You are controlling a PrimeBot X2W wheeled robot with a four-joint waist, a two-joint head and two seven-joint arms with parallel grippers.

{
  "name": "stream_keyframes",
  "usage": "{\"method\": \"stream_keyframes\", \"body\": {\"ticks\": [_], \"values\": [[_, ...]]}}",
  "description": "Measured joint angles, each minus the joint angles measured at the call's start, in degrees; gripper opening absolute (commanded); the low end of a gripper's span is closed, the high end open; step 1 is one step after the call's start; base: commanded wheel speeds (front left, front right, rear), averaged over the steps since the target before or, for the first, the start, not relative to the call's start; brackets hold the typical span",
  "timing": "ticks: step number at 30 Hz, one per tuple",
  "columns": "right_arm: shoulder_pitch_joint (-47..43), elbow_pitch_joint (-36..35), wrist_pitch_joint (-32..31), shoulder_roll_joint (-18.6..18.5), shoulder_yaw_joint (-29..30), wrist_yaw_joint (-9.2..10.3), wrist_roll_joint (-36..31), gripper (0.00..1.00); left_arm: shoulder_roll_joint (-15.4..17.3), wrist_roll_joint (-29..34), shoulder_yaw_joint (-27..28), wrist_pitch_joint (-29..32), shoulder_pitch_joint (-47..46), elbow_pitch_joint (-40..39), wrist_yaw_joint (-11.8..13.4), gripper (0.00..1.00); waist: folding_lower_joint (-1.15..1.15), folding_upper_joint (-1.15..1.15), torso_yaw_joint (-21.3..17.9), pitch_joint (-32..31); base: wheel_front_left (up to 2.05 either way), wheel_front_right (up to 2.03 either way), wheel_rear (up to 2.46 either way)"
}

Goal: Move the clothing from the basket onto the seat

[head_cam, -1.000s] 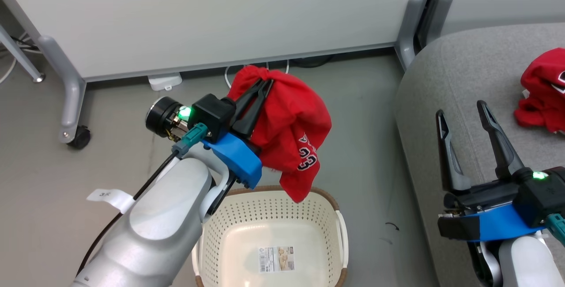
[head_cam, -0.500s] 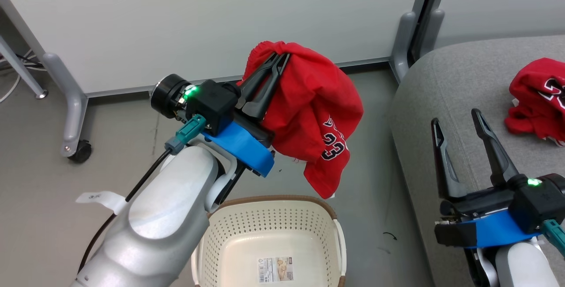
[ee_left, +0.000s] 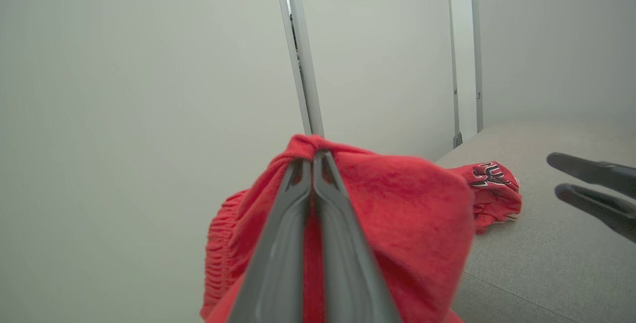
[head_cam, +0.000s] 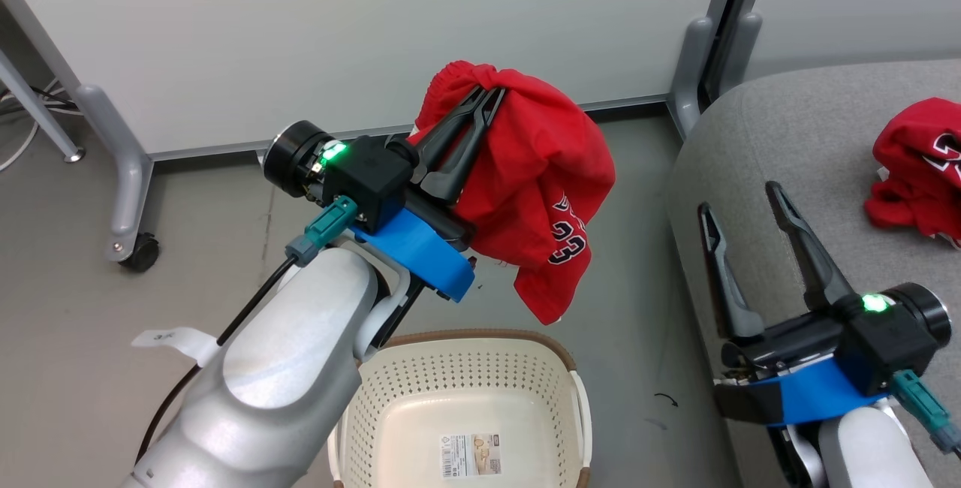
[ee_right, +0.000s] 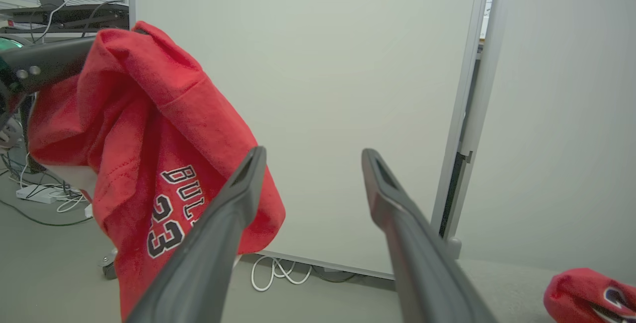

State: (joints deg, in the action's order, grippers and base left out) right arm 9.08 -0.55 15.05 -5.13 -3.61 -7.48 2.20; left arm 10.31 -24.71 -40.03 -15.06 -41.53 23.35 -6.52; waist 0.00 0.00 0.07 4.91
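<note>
Raised clear of the basket (head_cam: 450,377) since earlier, one jersey (head_cam: 533,165) hangs clenched in the left claw (head_cam: 488,91); right claw (head_cam: 739,197) gapes empty; the other jersey (head_cam: 912,165) on the seat (head_cam: 796,120) is cropped.

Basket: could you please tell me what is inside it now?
A paper label lies on the basket floor; nothing else shows inside. The left forearm covers its far-left corner and the frame edge cuts off its front, so those parts are unseen.

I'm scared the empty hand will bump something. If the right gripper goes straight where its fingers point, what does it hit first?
Probably the white partition panel; nothing shows between the right gripper and it. The hanging red jersey is off to the side, though depth is hard to judge.
</note>
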Motion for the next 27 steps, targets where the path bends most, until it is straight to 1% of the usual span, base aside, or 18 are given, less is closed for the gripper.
{"method": "stream_keyframes", "body": {"ticks": [7,12,16,19,26,27], "values": [[5.1,2.2,0.0,-2.8,-7.9,0.0,-0.2,1.0,-0.3,0.1,-0.3,0.0,-0.3,-0.2,0.0,0.0,0.0,0.0,0.3,0.2,0.0,0.0,0.0],[10.3,6.7,0.0,-4.7,-13.3,0.0,-0.9,1.0,-1.3,0.6,-1.3,0.0,-0.7,-0.4,0.0,0.0,0.0,0.0,1.0,0.5,0.0,0.0,0.0],[14.5,10.8,0.0,-5.9,-16.5,-0.01,-2.1,1.0,-2.1,0.8,-2.1,0.0,-1.1,-0.6,-0.1,0.0,0.01,0.0,1.7,0.9,0.0,0.0,0.0],[17.4,13.2,0.0,-5.8,-16.6,-0.01,-2.7,1.0,-2.8,1.0,-3.2,0.0,-1.5,-0.6,-0.1,0.0,0.0,0.0,2.4,1.4,0.0,0.0,0.0],[21.1,16.7,0.0,-4.2,-16.8,-0.01,-3.6,1.0,-4.2,1.0,-5.2,0.0,-2.3,-0.5,-0.5,0.0,0.0,0.0,3.6,2.2,0.0,0.0,0.0],[21.2,17.7,0.0,-4.0,-17.0,-0.01,-3.3,0.34,-4.4,1.0,-5.3,0.0,-2.4,-0.5,-0.5,0.0,0.01,0.0,3.7,2.2,0.0,0.0,0.0]]}}
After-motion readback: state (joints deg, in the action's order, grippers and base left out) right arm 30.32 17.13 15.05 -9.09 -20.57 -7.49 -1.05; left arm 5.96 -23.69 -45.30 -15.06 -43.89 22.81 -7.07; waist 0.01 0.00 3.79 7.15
